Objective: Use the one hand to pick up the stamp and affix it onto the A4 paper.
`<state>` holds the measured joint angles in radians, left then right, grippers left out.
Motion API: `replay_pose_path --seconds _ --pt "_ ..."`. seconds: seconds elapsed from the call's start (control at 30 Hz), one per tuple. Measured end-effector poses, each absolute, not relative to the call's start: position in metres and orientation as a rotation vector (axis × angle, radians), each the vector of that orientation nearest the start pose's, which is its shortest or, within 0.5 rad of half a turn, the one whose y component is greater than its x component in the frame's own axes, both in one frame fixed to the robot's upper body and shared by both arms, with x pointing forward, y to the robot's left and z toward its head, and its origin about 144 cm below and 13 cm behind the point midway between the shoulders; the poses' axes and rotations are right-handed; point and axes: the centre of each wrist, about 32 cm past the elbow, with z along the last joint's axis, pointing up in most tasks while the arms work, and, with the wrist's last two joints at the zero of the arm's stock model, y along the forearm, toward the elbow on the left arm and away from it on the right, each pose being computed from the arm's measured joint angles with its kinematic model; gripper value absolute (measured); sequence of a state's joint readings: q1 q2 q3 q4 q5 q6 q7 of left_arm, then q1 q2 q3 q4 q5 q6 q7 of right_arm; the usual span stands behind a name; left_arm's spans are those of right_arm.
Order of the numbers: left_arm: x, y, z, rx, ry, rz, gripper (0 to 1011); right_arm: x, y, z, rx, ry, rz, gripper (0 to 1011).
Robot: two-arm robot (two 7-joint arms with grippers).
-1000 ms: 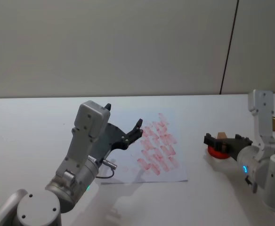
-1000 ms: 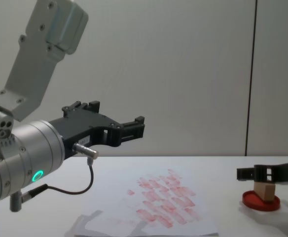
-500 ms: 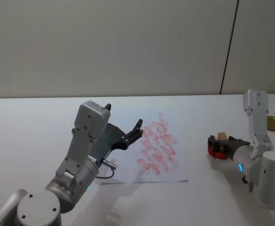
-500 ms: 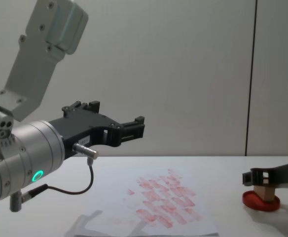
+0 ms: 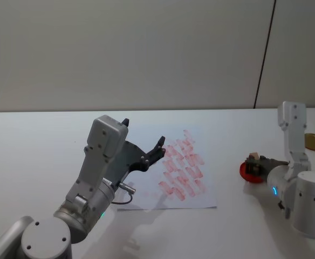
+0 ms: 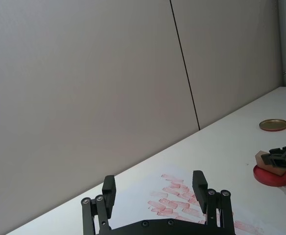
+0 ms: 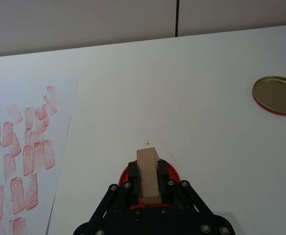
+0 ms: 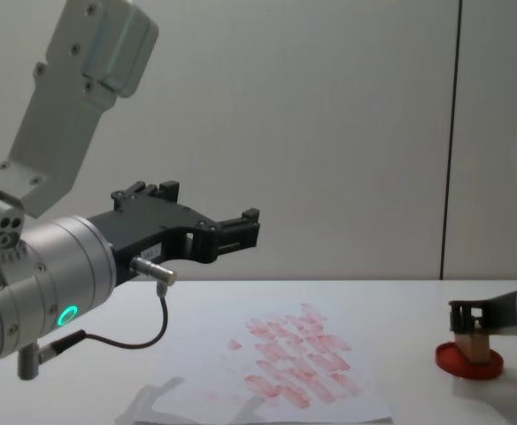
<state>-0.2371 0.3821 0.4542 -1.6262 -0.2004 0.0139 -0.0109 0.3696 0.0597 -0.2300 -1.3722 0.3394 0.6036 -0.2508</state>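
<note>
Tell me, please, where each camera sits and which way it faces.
Head: high, looking down on the A4 paper; left gripper open, right arm at right.
Chest: low, looking across the table; left arm large, right gripper at right edge.
Left wrist: behind its open gripper, facing the wall.
Right wrist: looking down past its gripper, shut on the stamp.
Shared: both wrist views show stamp, paper, red ink pad.

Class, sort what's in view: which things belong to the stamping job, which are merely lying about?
Job: right gripper, shut on the stamp; red ink pad beneath it; A4 paper.
Lying about: gold lid; left gripper, open, raised.
</note>
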Motion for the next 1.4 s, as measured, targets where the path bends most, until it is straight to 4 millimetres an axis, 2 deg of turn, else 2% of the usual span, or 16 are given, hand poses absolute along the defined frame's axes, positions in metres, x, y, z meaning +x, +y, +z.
replay_pose_path --seconds 0.77,1.4 --pt "0.492 0.198 1.204 0.061 -0.268 1.124 993 0.544 -0.178 1.217 -0.246 0.404 -1.469 224" --pt "0.492 0.198 1.204 0.061 -0.268 1.124 993 0.544 -0.192 1.208 -0.178 0.500 -1.415 224"
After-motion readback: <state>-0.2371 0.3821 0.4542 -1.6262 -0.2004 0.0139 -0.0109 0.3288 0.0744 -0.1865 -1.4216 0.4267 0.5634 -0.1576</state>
